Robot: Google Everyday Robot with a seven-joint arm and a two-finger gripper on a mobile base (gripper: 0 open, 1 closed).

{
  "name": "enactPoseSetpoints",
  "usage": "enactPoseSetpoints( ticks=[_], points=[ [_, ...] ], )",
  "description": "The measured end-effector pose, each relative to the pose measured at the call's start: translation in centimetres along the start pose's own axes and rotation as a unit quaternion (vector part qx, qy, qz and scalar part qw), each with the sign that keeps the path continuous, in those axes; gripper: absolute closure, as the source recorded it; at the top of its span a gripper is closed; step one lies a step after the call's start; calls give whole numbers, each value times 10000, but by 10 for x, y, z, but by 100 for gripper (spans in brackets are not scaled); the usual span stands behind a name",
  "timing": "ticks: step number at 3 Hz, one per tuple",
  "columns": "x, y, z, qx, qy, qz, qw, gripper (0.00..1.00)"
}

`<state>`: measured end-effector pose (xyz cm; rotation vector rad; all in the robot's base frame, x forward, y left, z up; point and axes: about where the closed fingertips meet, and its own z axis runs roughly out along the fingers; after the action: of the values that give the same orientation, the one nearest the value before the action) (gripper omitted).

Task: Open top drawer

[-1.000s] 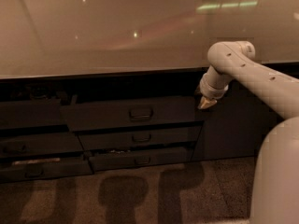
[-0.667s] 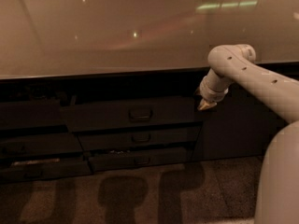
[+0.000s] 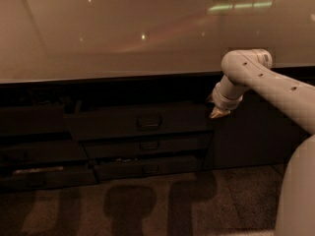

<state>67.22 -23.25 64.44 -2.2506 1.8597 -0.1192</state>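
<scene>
- The top drawer (image 3: pixel 106 125) sits right under the counter (image 3: pixel 123 38), a bit left of middle. It's the widest front, stacked above 2 shallower drawers (image 3: pixel 113 148).
- Its little loop handle (image 3: pixel 149 122) in the centre is one place to grab. I'd guess the front is rigid and slick and the box fairly heavy, so a straight pull on the rails.
- The claw (image 3: pixel 217 113) hangs by the drawer's right end, well off the handle. Can't tell if it's apart or together.
</scene>
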Motion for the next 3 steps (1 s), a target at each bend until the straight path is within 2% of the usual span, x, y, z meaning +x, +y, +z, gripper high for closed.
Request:
enactPoseSetpoints(
  ticks=[1,3],
  points=[
    [-2,27,-5,92,-16,-286,9995,100],
    [-9,34,-5,38,-81,-374,9993,100]
  ],
)
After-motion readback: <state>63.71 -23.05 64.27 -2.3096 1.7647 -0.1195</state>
